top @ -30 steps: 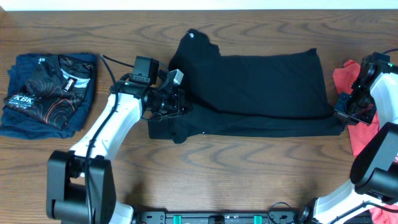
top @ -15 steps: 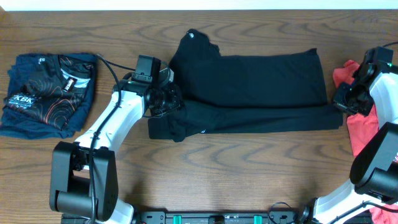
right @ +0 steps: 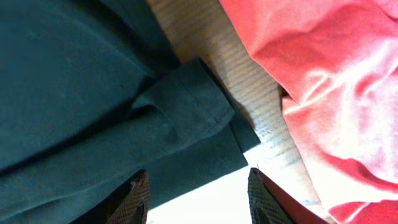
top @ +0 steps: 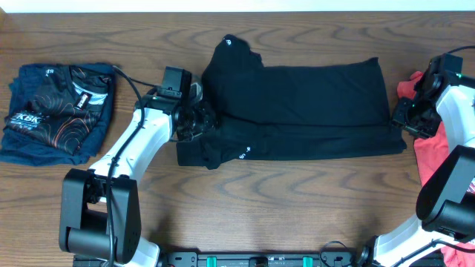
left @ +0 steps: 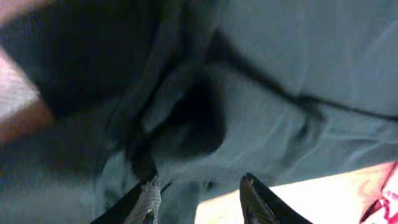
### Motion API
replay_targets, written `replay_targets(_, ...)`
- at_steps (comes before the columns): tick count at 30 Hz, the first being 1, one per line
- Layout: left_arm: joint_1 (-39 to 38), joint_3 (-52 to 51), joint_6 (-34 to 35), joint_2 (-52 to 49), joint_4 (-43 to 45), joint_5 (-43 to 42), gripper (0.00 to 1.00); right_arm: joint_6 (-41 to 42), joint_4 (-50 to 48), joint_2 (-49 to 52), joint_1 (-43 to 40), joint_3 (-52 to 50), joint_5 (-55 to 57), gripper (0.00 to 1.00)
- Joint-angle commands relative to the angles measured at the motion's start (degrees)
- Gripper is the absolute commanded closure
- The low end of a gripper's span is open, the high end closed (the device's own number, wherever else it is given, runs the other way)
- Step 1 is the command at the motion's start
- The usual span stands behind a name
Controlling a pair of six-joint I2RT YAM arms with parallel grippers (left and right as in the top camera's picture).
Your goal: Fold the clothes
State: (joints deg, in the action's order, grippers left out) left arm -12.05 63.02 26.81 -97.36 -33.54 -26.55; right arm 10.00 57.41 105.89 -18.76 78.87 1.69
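Wooden table (top: 297, 208) bearing the black shirt (top: 312, 104) at centre, left arm (top: 126, 148) stretching in from near left, left gripper (top: 202, 122) hanging parted over its left end, right gripper (top: 404, 119) parted at its right corner, both pinched shut a second ago.

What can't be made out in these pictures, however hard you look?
Left wrist view: blur smears the black shirt, so its folds are unclear.
Overhead: the coral-red shirt is cut off by the right edge and partly covered by the right arm.
Overhead: the white logo on the black shirt is too small to read.
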Motion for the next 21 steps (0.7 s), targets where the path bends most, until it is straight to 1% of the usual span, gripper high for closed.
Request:
replay_targets(1,0.09,0.02,-2.4,-0.68,-5.42,2.05,0.51,-0.85,-0.68,-0.11,0.39,-1.97,3.04,0.51)
replay_targets(4,0.09,-0.48,-2.56,-0.7,-9.51,9.53,0.47,-0.85,-4.59,-0.11,0.39,-5.4,2.93,0.5)
replay_targets(5,0.11,-1.16,-2.56,-0.7,-9.7,11.93,0.45,-0.85,-6.62,-0.11,0.42,-6.88,2.47,0.5)
replay_targets(9,0.15,-3.76,-2.54,-0.7,-8.04,17.38,0.45,-0.87,-13.16,-0.11,0.39,-11.91,1.9,0.51)
replay_targets(12,0.15,-5.75,-2.54,-0.72,-4.35,18.67,0.45,-0.87,-17.07,-0.11,0.42,-15.23,1.88,0.54)
replay_targets(13,0.15,-7.32,-2.54,-0.7,-1.31,18.67,0.44,-0.87,-19.5,-0.11,0.42,-17.4,1.88,0.54)
replay_targets(16,0.15,-9.6,-2.54,-0.72,1.62,18.67,0.42,-0.87,-22.6,-0.11,0.39,-20.31,1.9,0.55)
replay_targets(17,0.15,-10.14,-2.54,-0.72,2.08,18.67,0.42,-0.9,-23.06,-0.11,0.42,-20.96,1.95,0.56)
replay_targets(18,0.15,-10.64,-2.56,-0.72,2.43,18.71,0.42,-0.87,-23.39,-0.11,0.39,-21.49,1.95,0.62)
replay_targets(20,0.26,-11.47,-2.56,-0.72,2.8,19.58,0.43,-0.87,-23.32,-0.11,0.37,-22.01,2.36,0.82)
replay_targets(21,0.26,-11.78,-2.56,-0.7,2.6,20.85,0.46,-0.87,-22.95,-0.11,0.35,-22.08,2.95,0.89)
